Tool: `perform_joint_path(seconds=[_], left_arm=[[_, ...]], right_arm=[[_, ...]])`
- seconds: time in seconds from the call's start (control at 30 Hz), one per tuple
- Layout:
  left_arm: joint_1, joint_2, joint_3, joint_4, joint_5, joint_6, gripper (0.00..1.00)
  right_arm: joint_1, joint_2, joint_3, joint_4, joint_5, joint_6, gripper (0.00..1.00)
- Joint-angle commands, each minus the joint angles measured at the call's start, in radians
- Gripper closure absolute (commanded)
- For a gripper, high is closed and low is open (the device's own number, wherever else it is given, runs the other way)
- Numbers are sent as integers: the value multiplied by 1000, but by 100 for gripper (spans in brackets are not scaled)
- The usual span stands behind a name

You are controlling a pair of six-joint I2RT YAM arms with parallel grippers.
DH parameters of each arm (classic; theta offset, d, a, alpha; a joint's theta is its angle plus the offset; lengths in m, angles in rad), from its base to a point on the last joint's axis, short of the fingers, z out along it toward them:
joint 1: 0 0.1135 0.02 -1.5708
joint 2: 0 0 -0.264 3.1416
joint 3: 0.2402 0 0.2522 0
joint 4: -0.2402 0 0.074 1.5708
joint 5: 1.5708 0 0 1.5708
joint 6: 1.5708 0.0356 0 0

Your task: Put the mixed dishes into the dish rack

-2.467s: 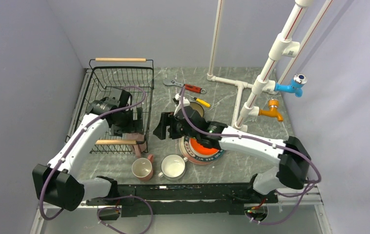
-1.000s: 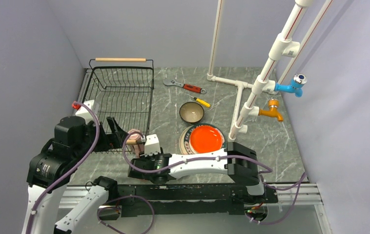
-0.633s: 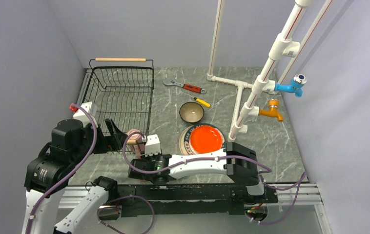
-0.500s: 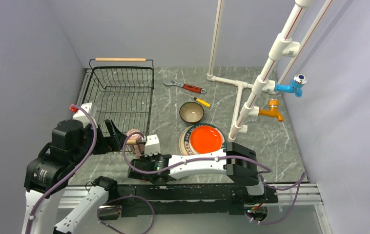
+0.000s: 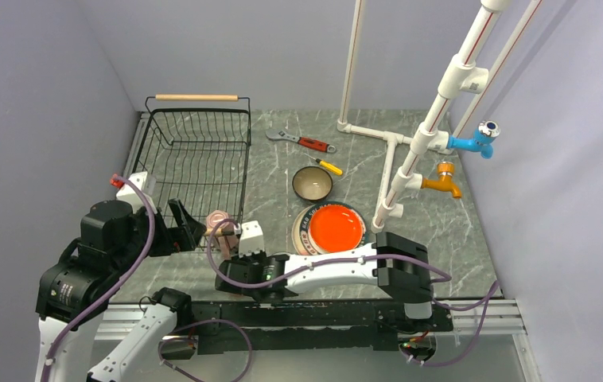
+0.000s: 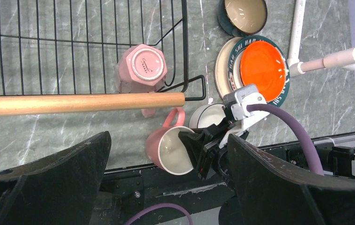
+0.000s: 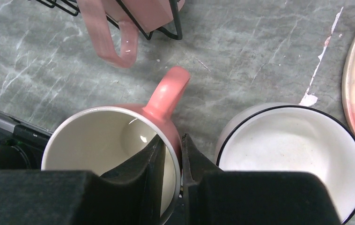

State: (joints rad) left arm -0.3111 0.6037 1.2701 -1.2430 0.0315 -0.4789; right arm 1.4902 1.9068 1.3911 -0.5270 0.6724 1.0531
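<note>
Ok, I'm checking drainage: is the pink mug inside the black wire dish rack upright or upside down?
Upside down. The left wrist view shows the pink mug base-up, stamp visible, in the black wire dish rack.

The left gripper [image 5: 183, 227], which was down inside the black wire dish rack [image 5: 248, 151] 2.5 s ago, has pulled out to the near-left with its jaws wide apart. It has left an upside-down pink ceramic mug [image 6: 141, 68] in the rack's near-right corner. The right gripper [image 7: 172, 145] has left its spot over the dark teal bowl [image 5: 313, 183] and the orange-red plate [image 5: 334, 228]. It has swung low along the front edge and now pinches the rim of an upright pink ceramic mug [image 7: 110, 140].
</note>
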Motion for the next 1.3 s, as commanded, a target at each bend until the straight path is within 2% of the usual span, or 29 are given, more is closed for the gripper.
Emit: perform_joint_path(seconds=[0.0,0.33,0.53,0.6,0.77,0.83,0.93,1.03,1.1,1.17,1.27], left_arm=[[0,2,20,7,6,12,1],[0,-3,-3,83,94,43,1],[-1,-5,-38,190,231,106,1],[0,-14,-70,259,326,141,0],[-3,-7,-127,461,616,237,1],[-7,-13,-149,579,709,265,1],[-39,-44,-199,743,792,303,1],[-139,4,-181,768,656,386,1],[-266,63,-160,740,502,508,1],[-441,106,-158,745,328,601,2],[-612,119,-218,838,155,740,2]], right_arm=[[2,-91,-48,131,2,-58,100],[3,-430,-332,350,-40,-102,100],[-20,-624,-401,357,-77,-130,100],[-75,-684,-423,364,-177,-118,100],[-341,-834,-533,443,-597,28,100],[-392,-899,-575,478,-663,122,100],[-440,-993,-608,428,-666,254,100],[-509,-1075,-659,425,-701,361,100],[-552,-1119,-709,483,-743,436,100],[-585,-1152,-750,516,-775,551,100],[-633,-1171,-755,511,-828,639,100]])
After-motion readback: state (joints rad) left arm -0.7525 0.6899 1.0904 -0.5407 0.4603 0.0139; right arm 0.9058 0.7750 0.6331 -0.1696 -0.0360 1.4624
